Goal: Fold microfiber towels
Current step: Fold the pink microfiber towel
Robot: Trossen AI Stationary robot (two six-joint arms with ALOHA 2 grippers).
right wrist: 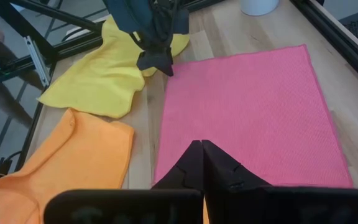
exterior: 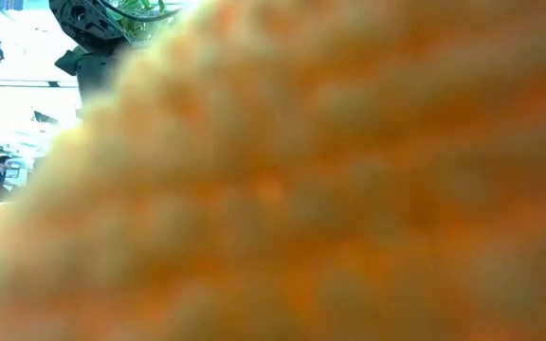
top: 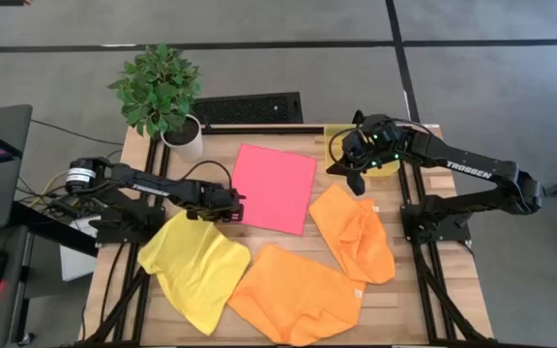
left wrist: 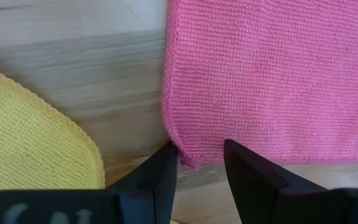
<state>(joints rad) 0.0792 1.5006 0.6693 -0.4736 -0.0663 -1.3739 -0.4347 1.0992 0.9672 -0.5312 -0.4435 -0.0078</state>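
Observation:
The pink towel lies flat in the middle of the table. My left gripper is open at the towel's near left corner, which lies between its two fingers. My right gripper is shut and hovers between the pink towel's right edge and an orange towel. In the right wrist view it points across the pink towel. A yellow towel and a second orange towel lie crumpled near the front edge. The second orange towel fills the low view. My left gripper has its fingers on either side of the pink towel's near left corner, low over the table and pointing almost straight down. The corner lies flat on the wood. I cannot tell whether the fingers touch it.
A potted plant stands at the far left corner. A translucent yellow bin sits at the far right under my right arm. A black grille lies beyond the far edge. Bare wood shows between the pink and yellow towels.

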